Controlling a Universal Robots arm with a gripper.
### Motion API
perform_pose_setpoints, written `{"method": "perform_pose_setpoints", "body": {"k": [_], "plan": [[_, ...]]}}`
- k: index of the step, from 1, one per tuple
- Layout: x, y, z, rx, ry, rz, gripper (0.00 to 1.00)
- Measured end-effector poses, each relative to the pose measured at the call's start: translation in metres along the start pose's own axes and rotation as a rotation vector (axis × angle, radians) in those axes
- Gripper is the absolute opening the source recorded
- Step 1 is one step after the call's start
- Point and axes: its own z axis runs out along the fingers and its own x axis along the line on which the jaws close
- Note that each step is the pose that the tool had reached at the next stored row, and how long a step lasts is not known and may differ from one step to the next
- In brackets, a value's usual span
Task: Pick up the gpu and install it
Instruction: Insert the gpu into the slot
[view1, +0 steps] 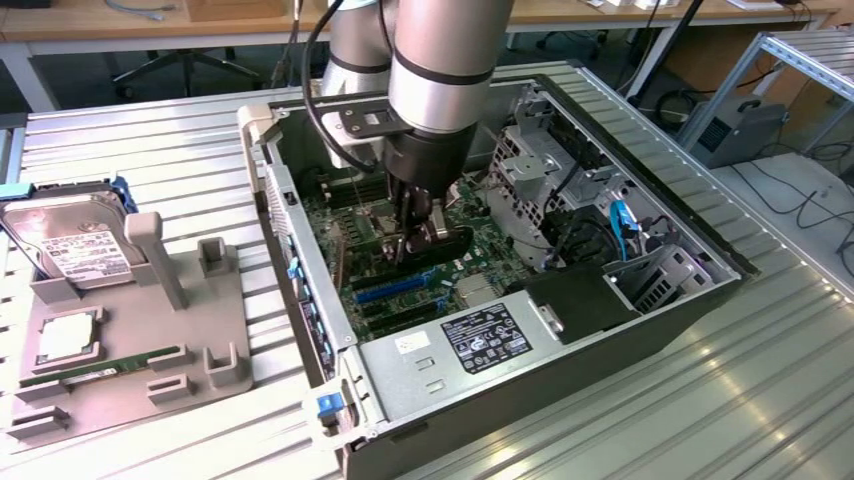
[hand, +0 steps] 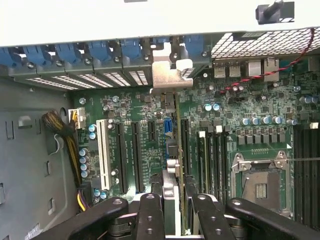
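The gpu (hand: 176, 120) shows edge-on in the wrist view, standing upright over the green motherboard (hand: 235, 110). Its silver end bracket (hand: 169, 75) lies against the rear slot openings of the case. My gripper (hand: 176, 212) is shut on the card, one black finger (hand: 150, 215) on each side of it. In the exterior view my gripper (view1: 422, 238) reaches down inside the open computer case (view1: 667, 310), with the black face of the gpu (view1: 451, 246) just above the expansion slots. Whether the card's edge sits in a slot is hidden.
A grey fixture tray (view1: 120, 370) on the exterior view's left carries a silver hard drive (view1: 74, 250) and a green memory stick (view1: 100, 366). Inside the case are a power supply (view1: 461, 345), drive cages (view1: 534, 170), blue slot latches (hand: 100, 52) and a bundle of cables (hand: 62, 130).
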Motion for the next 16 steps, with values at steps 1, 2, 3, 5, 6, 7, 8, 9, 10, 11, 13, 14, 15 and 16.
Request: {"method": "perform_pose_setpoints", "body": {"k": [1, 2, 3, 5, 6, 7, 8, 9, 10, 11, 13, 14, 15, 16], "plan": [[0.0, 0.0005, 0.0016, 0.0001, 0.0037, 0.0, 0.27], [0.0, 0.0016, 0.0031, 0.0004, 0.0069, 0.0, 0.27], [0.0, 0.0027, 0.004, 0.0005, 0.0092, 0.0, 0.27], [0.0, 0.0052, 0.0062, 0.0009, 0.0157, 0.0, 0.27], [0.0, 0.0058, 0.0071, 0.001, 0.0174, 0.001, 0.27], [0.0, 0.0063, 0.0079, 0.001, 0.0183, 0.001, 0.27], [0.0, 0.0069, 0.0088, 0.001, 0.0187, 0.002, 0.27], [0.0, 0.0074, 0.0094, 0.001, 0.0188, 0.002, 0.27], [0.0, 0.0082, 0.01, 0.001, 0.0187, 0.002, 0.27], [0.0, 0.0088, 0.0105, 0.001, 0.0187, 0.003, 0.27], [0.0, 0.0108, 0.0117, 0.001, 0.0187, 0.003, 0.27], [0.0, 0.0115, 0.0122, 0.001, 0.0187, 0.003, 0.27], [0.0, 0.0122, 0.0129, 0.0011, 0.0187, 0.003, 0.27], [0.0, 0.0125, 0.0136, 0.001, 0.0187, 0.004, 0.27]]}}
